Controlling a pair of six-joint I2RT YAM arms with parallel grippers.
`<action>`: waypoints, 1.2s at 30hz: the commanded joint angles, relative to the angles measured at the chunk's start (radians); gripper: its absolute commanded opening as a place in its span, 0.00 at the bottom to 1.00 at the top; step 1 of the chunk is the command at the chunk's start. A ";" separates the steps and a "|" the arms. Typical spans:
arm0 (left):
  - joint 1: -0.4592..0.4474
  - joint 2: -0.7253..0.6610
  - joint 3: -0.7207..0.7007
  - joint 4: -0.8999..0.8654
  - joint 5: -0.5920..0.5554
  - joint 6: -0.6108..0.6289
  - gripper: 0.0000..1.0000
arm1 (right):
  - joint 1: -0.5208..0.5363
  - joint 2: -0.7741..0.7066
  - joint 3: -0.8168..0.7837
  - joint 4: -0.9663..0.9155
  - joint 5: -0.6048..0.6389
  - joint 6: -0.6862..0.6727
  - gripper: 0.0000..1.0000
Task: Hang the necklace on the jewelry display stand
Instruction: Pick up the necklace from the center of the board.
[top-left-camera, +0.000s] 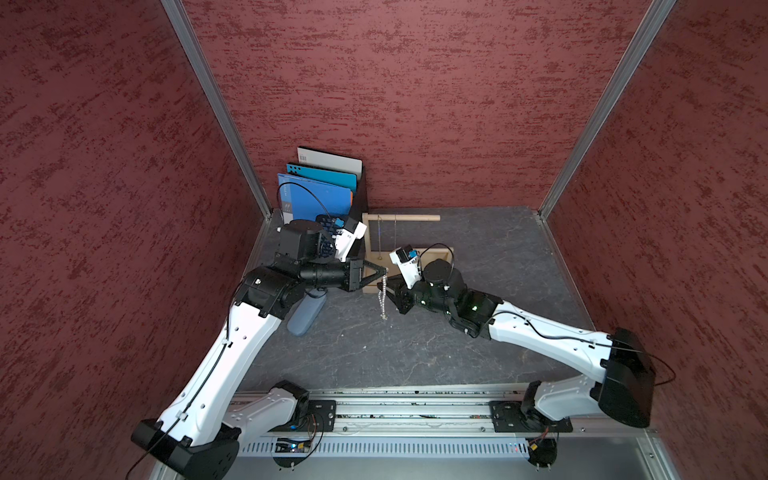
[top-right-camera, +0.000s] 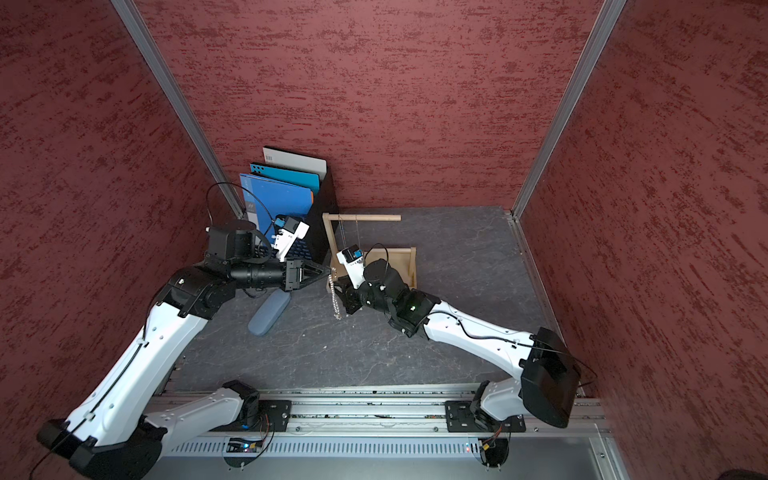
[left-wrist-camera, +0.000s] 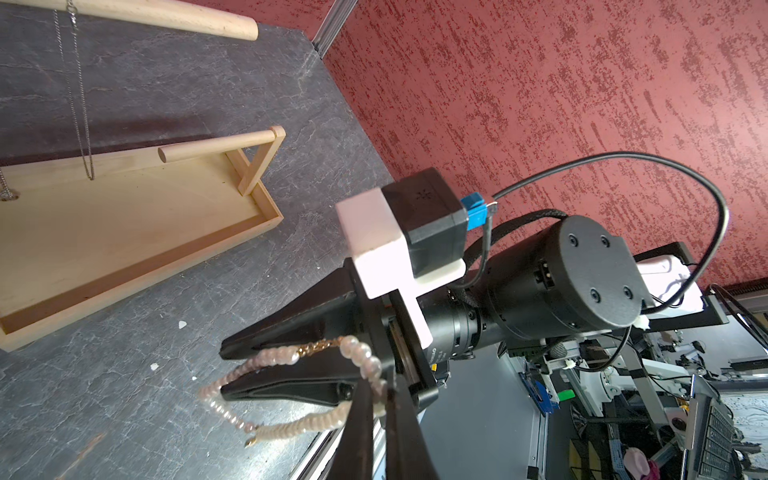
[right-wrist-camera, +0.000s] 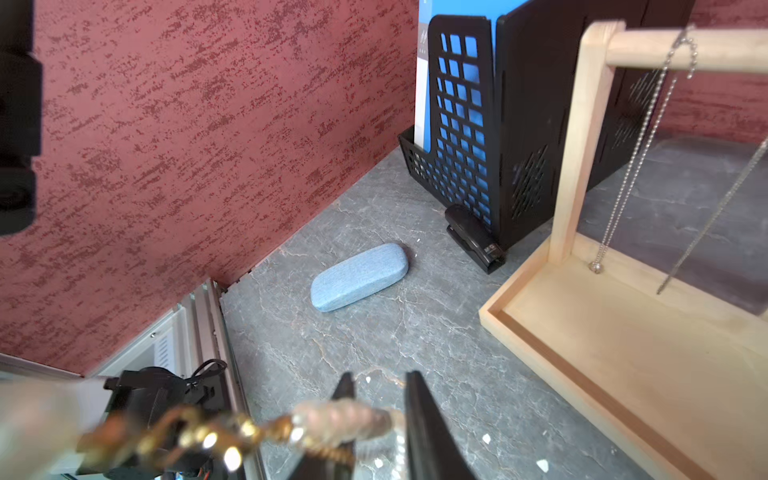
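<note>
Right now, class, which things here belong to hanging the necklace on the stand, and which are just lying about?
Job in hand: necklace, stand, left gripper, right gripper.
Lying about: file rack, glasses case, stapler, silver chain already on the stand.

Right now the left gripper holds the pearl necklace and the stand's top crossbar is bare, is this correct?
No. The left gripper holds the pearl necklace, but the crossbar is not bare: thin silver chains hang from it, as the right wrist view shows.
</note>
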 joint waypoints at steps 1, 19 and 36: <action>-0.004 -0.009 0.018 -0.013 0.009 0.004 0.00 | -0.003 -0.027 0.024 0.036 0.052 -0.014 0.11; -0.049 0.007 0.003 0.038 -0.041 -0.018 0.00 | -0.103 -0.095 0.125 -0.131 0.177 -0.196 0.00; -0.090 0.131 0.058 0.181 -0.125 -0.058 0.00 | -0.255 -0.053 0.248 -0.174 0.097 -0.266 0.00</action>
